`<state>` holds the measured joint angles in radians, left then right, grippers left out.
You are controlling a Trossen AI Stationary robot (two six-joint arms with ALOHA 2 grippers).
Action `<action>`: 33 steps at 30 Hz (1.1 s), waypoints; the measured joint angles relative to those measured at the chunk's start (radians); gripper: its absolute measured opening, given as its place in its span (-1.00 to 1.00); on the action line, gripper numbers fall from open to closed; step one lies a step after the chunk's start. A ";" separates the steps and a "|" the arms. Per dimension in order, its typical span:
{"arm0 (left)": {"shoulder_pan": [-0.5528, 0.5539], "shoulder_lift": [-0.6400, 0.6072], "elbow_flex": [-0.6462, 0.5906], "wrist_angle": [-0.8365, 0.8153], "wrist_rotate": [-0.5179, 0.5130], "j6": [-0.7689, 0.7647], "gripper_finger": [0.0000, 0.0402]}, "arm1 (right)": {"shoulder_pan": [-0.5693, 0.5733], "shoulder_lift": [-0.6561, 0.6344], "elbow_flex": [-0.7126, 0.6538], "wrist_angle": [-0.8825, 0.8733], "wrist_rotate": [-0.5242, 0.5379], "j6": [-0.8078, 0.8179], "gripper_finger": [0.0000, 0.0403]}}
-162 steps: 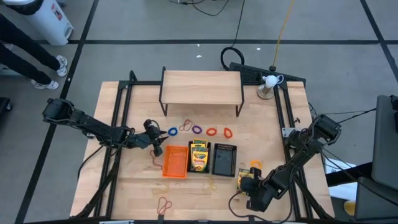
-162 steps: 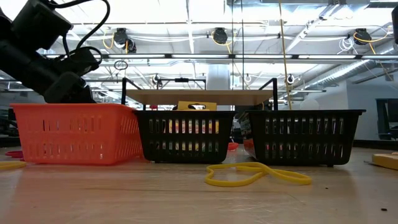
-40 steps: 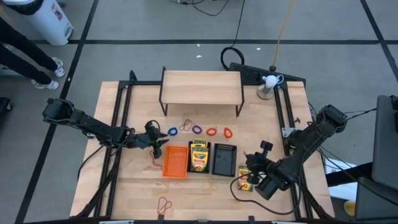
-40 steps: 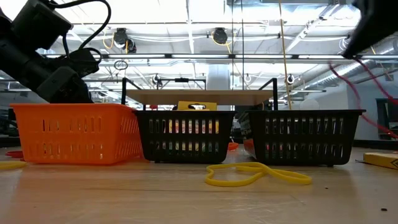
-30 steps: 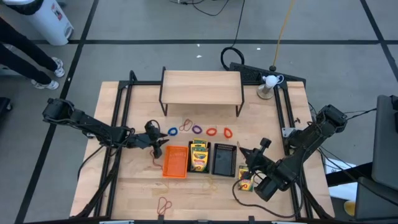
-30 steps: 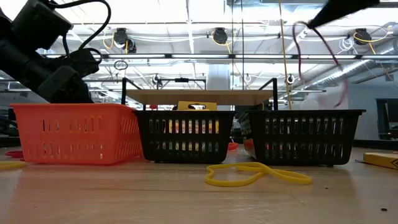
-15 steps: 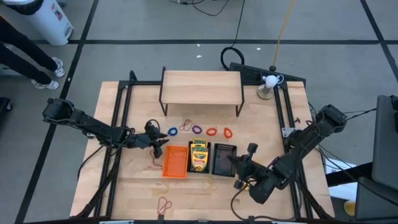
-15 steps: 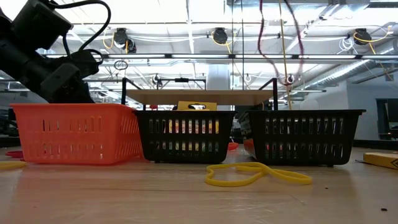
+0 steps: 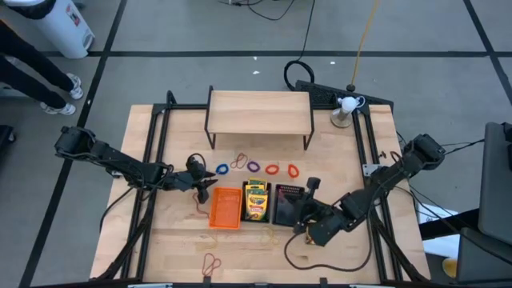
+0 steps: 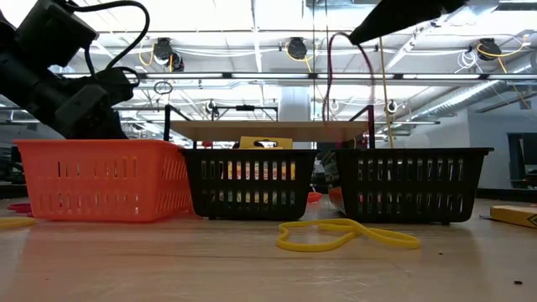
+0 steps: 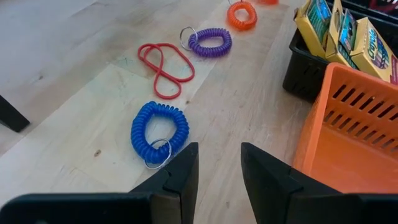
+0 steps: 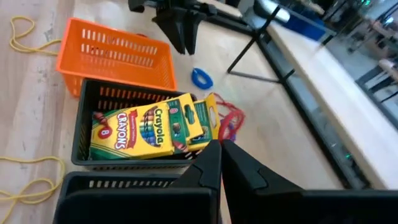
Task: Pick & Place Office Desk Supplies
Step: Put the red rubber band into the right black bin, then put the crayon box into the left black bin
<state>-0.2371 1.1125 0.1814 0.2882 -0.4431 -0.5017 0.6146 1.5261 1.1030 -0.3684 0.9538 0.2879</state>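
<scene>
1. Evidently at the carry-and-place step, with the right gripper point(image 9: 296, 210) poised above the right black tray point(image 9: 288, 190) and its fingers pressed fully together.
2. Cannot tell whether anything thin is pinched there; shows only a dark red loop point(image 10: 336, 75) dangling under that arm in the low view, band or cable unclear.
3. Probably calls next for lowering into the tray and parting the fingers, or for reaching back to the loose crayon box point(image 10: 513, 216) lying well to the side.
4. Reaches in low from the table's right edge, forearm stretched diagonally and wrist aimed over the right black tray.
5. Leaves the left gripper point(image 9: 210, 186) waiting, narrowly parted and empty, beside the orange tray point(image 9: 226, 208) near a blue coiled band point(image 11: 159, 127).
</scene>
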 joint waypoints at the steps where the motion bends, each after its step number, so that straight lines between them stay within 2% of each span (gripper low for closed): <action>1: 0.000 0.000 0.000 0.000 0.001 -0.003 -0.40 | -0.007 0.000 0.000 -0.001 -0.014 0.006 -1.00; 5: 0.000 0.000 0.000 0.000 0.026 -0.025 -0.40 | -0.026 0.000 0.000 -0.002 -0.069 0.016 -1.00; 13: 0.000 0.000 0.000 0.000 0.061 -0.027 -0.40 | -0.024 0.000 -0.001 -0.002 -0.071 0.052 -1.00; 18: 0.000 0.000 0.000 0.000 0.059 0.009 -0.40 | -0.025 0.000 -0.002 -0.010 -0.182 0.076 -0.96; 22: 0.000 0.000 0.000 0.000 0.054 0.021 -0.40 | -0.024 0.000 -0.005 -0.018 -0.225 0.097 -0.82; 33: 0.000 0.000 0.000 0.000 0.066 0.029 -0.40 | -0.024 0.000 -0.005 -0.018 -0.218 0.089 -0.21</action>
<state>-0.2371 1.1125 0.1814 0.2882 -0.3767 -0.4732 0.5903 1.5261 1.0985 -0.3866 0.7359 0.3771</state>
